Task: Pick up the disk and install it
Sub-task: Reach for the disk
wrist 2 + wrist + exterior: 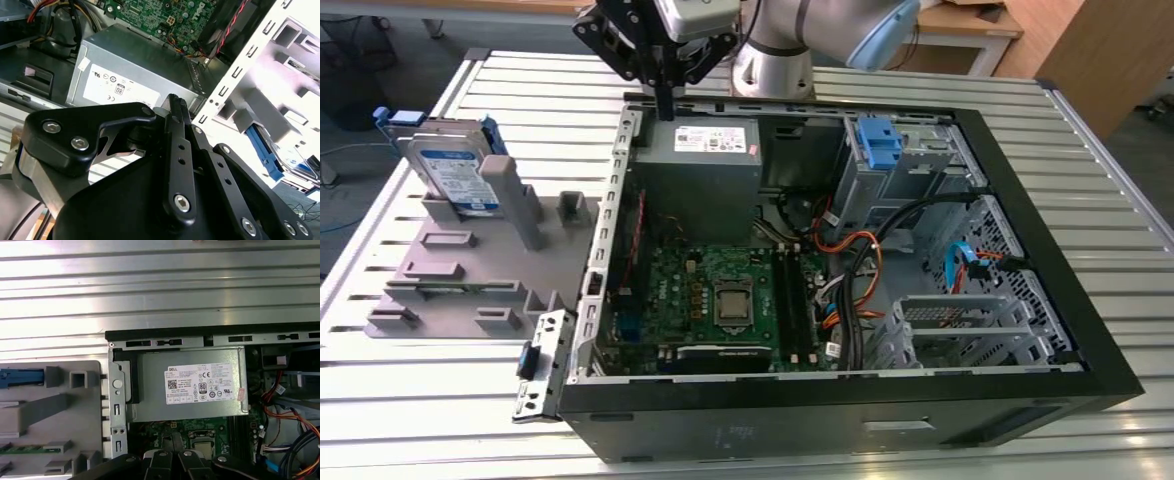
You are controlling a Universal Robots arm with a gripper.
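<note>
1. We find the gripper [664, 110] above the far rim of the open computer case [1087, 340], over the grey power supply [700, 140]. Its fingers are pressed together and carry nothing. In both wrist views the power supply sits directly below the fingers.
2. The disk [454, 168] stands on edge in a slot of the grey holder [460, 265], which rests on the slatted table [400, 385] at the exterior view's left, well apart from the gripper. Its labelled face looks toward the camera and the blue carrier frames its edges. It has not been picked up.
3. Handling, our judgement:
   - The metal body is rigid and will not flex, and it looks fairly heavy for its size.
   - The flat faces look smooth and could slip under a light pinch.
   - The drive is shock-sensitive, so knocks against the holder's posts are a risk.
4. Where to grip, our judgement:
   - The upper part stands clear of the slot and is the free place to take hold.
   - Pinching across the two flat faces near the top middle keeps it hanging straight.
   - The blue plastic rails look thin and springy, so they make a poorer hold.
5. Inside the case a blue bracket [878, 140] with no drive sits at the far side.
</note>
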